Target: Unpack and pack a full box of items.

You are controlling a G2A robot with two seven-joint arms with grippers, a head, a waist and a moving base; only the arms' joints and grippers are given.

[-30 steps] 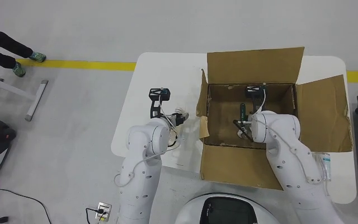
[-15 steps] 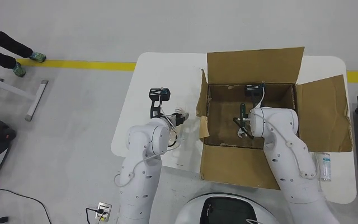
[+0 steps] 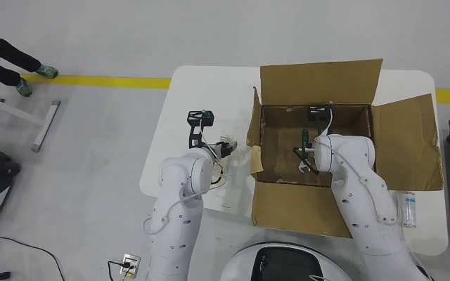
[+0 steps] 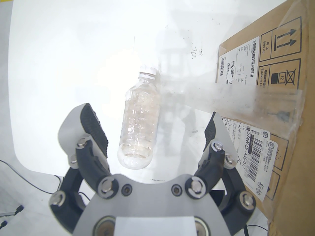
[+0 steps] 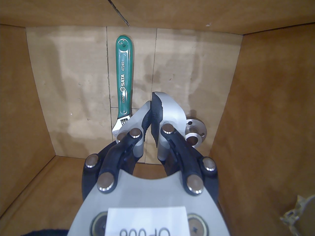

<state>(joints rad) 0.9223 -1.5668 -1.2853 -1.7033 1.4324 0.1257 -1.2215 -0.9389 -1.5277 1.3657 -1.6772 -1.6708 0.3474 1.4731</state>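
One table [image 3: 211,91]: white, with round corners. It holds the box and the bottles.
One box [image 3: 320,84]: big, brown cardboard, on the right part of the table. Its flaps are folded out and its top is open. Stickers are on the side seen from the left wrist [image 4: 283,74].
Left gripper [image 4: 151,117]: over the table, just beside the box's left side. Its fingers are spread wide and hold nothing. One finger is on each side of the bottle below it.
Right gripper [image 5: 152,104]: down inside the box, above the box floor. Its fingers are pressed together with nothing between them.
Bottle [image 4: 140,124]: clear plastic with a white cap. It lies on its side on the table, outside the box, with its cap pointing away from the left gripper.
Second bottle [image 3: 409,207]: clear, lying on the table by the box's right flap, near the table edge.
Wrench [image 5: 124,74]: green handle, flat on the box floor, just beside the right gripper.
Metal ring [image 5: 195,131]: small and round with holes, on the box floor at the right gripper's other side.
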